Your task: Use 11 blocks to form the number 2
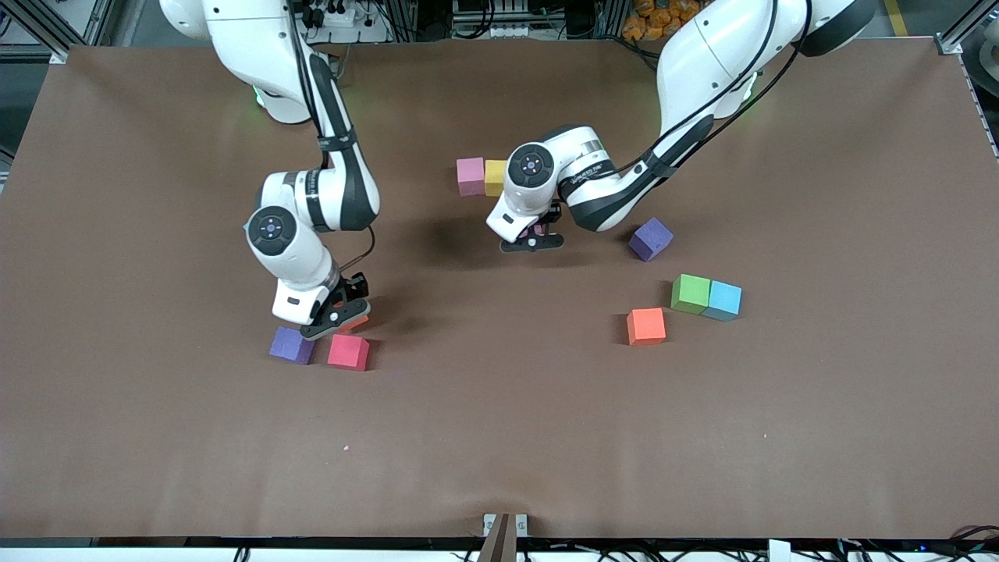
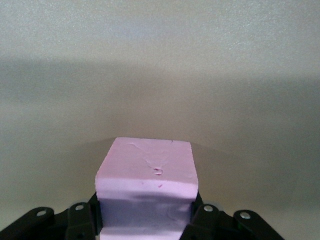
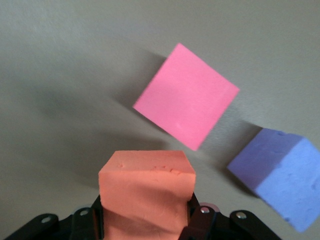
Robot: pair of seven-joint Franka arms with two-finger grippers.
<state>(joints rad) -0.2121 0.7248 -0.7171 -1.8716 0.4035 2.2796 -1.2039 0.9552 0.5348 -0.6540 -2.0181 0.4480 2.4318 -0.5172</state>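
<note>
**Fingers clamped on one cube in each arm**

Fingers (image 2: 80, 220) of the left gripper (image 2: 145, 222) are clamped on a pale pink matte foam cube (image 2: 146, 175), one black pad on each side of it. In the front view this left gripper (image 1: 533, 240) hangs low over the middle of the brown worktop (image 1: 499, 437), with only a sliver of the pink cube showing under the wrist.

Fingers (image 3: 85, 220) of the right gripper (image 3: 146, 225) are clamped on an orange matte foam cube (image 3: 146, 192). From the front, the right gripper (image 1: 337, 316) is low over the worktop toward the right arm's end, and the orange cube (image 1: 355, 321) peeks out beneath it. Just beside it, nearer the front camera, lie a red-pink foam cube (image 1: 348, 352) and a purple foam cube (image 1: 292, 345), close together but apart.

The start of the number 2 (image 1: 483, 176) sits toward the robots' edge, near the middle: a pink foam cube (image 1: 471, 176) and a yellow foam cube (image 1: 495, 177) touching side by side, the yellow one partly hidden by the left arm.

Toward the left arm's end lie a second purple foam cube (image 1: 650, 239), turned askew, then a green foam cube (image 1: 691, 293) touching a light-blue foam cube (image 1: 723, 300), and a second orange foam cube (image 1: 646, 325) just beside the green one, nearer the front edge.
</note>
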